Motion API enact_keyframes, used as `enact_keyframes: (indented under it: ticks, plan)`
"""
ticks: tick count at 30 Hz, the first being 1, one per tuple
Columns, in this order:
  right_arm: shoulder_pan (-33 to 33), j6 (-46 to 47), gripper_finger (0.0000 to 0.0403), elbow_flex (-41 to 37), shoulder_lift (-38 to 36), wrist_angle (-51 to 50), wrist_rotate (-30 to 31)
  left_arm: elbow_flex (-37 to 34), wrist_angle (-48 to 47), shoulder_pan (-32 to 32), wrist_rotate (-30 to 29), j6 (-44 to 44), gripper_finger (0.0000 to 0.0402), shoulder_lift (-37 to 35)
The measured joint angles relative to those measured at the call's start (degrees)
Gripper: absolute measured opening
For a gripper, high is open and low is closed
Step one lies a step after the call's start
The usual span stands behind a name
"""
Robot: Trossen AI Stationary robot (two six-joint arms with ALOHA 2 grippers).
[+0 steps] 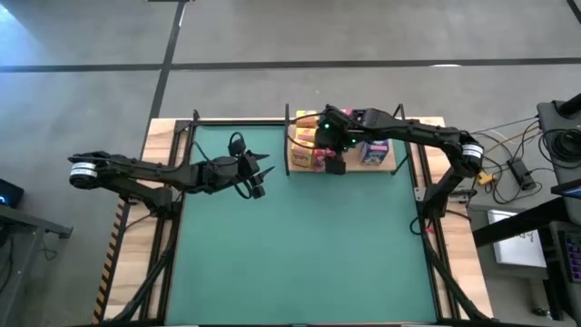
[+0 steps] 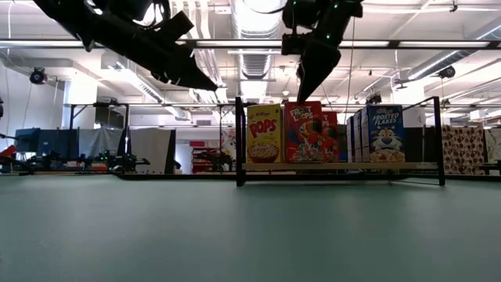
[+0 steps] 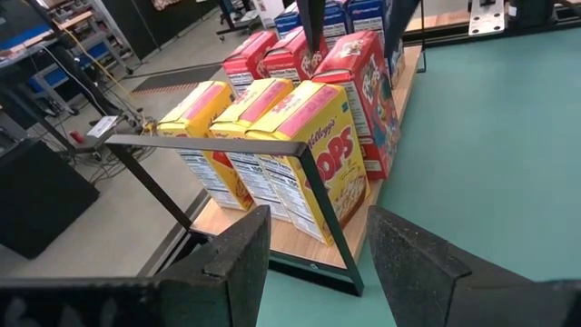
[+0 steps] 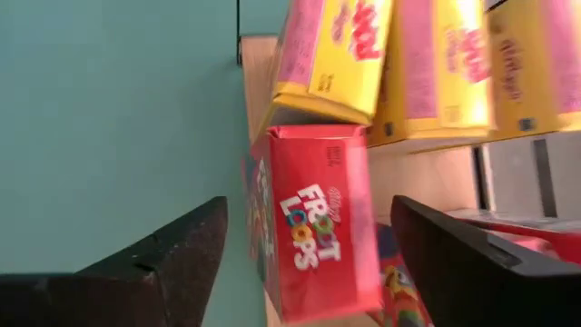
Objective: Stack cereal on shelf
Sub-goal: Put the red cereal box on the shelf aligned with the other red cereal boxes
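Note:
The shelf [image 1: 396, 164], a light-wood board with black posts, stands at the table's far edge. On it the cereal boxes stand upright: yellow Pops [image 2: 264, 134], red Froot Loops [image 2: 303, 131] and blue Frosted Flakes [image 2: 383, 133]. The left wrist view shows three yellow boxes [image 3: 272, 145] in a row, with red ones [image 3: 359, 82] behind them. My right gripper [image 2: 313, 82] hangs open just above the front red box [image 4: 318, 227], a finger out to each side and touching nothing. My left gripper [image 1: 259, 174] hovers open over the green mat, left of the shelf.
The green mat [image 1: 300, 254] covers the table's middle and near part. The shelf's black corner post and rail [image 3: 313, 182] stand between my left gripper [image 3: 318, 227] and the yellow boxes. Cables and equipment [image 1: 517, 168] lie beyond the table's right edge.

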Motion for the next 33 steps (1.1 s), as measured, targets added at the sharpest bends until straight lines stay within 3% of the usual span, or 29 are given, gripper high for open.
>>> enact_keyframes:
  ticks: [7, 23, 33]
  plan:
    - [-0.11, -0.63, 0.0293, -0.11, 3.41, 0.28, 0.04, -0.04, -0.01, 0.0, 0.02, -0.19, 0.0168, 0.0]
    - [-0.37, -0.41, 0.015, -0.11, 2.11, -1.19, 0.04, -0.04, 0.01, 0.0, 0.02, -0.21, 0.0168, 0.0]
    - [-0.7, -0.99, 0.0126, -0.11, 1.78, -7.84, 0.01, -0.06, 0.0, 0.0, 0.02, -0.21, 0.0168, 0.01]
